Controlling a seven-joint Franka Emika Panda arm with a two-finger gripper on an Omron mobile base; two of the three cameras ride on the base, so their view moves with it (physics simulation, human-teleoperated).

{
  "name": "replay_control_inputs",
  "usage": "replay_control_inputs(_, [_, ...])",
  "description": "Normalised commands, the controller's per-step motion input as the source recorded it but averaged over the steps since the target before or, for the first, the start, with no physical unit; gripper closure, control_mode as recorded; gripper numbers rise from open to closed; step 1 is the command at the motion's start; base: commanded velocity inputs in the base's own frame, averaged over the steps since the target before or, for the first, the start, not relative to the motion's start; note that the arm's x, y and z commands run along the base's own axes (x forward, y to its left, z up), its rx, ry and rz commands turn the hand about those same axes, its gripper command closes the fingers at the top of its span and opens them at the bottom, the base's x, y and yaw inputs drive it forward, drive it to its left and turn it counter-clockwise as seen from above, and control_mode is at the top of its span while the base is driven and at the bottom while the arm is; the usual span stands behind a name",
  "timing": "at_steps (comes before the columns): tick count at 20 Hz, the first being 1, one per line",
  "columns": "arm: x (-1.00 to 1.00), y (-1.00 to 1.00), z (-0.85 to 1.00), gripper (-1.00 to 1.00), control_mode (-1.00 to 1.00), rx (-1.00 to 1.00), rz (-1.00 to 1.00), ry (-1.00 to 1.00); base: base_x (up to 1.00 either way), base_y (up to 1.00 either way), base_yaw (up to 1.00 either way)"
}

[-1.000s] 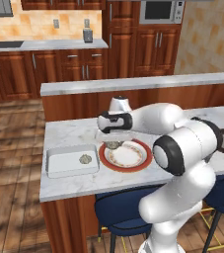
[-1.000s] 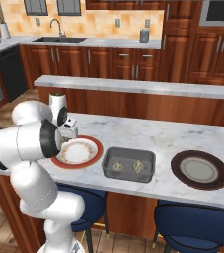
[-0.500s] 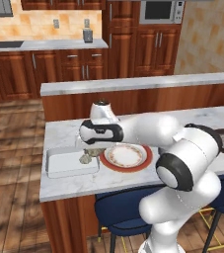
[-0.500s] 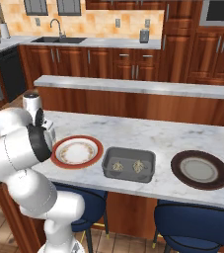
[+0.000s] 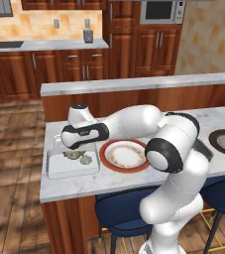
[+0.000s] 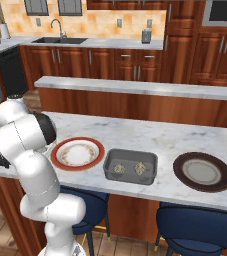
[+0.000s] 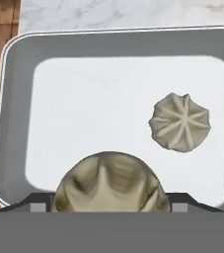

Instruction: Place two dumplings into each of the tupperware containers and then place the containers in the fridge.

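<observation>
at the left of the left base view the end effector (image 5: 73, 152) hovers over the white container (image 5: 72, 165), clamped on a dumpling (image 7: 109, 182); another dumpling (image 7: 180, 122) lies inside. the grey container (image 6: 130, 166), lower centre of the right base view, holds two.

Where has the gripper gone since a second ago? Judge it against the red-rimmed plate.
Yes. The gripper has swung left in the left base view, from above the red-rimmed plate to over the white container.

arm stretched left, claw (image 7: 108, 200) gripping a dumpling (image 7: 108, 184)
</observation>
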Motion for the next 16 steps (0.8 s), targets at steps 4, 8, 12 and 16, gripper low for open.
replay_control_inputs(4, [0.14,0.38,-0.5,1.0,-1.0,-0.02,0.0,0.0,0.0,0.0,0.0])
replay_control_inputs(8, [0.0,0.19,-0.54,1.0,-1.0,-0.03,0.0,-0.02,0.0,0.0,0.0])
replay_control_inputs(12, [0.06,0.0,-0.07,1.0,-1.0,0.0,0.0,-0.01,0.0,0.0,0.0])
replay_control_inputs(16, [0.34,0.0,-0.08,1.0,-1.0,0.0,0.0,0.0,0.0,0.0,0.0])
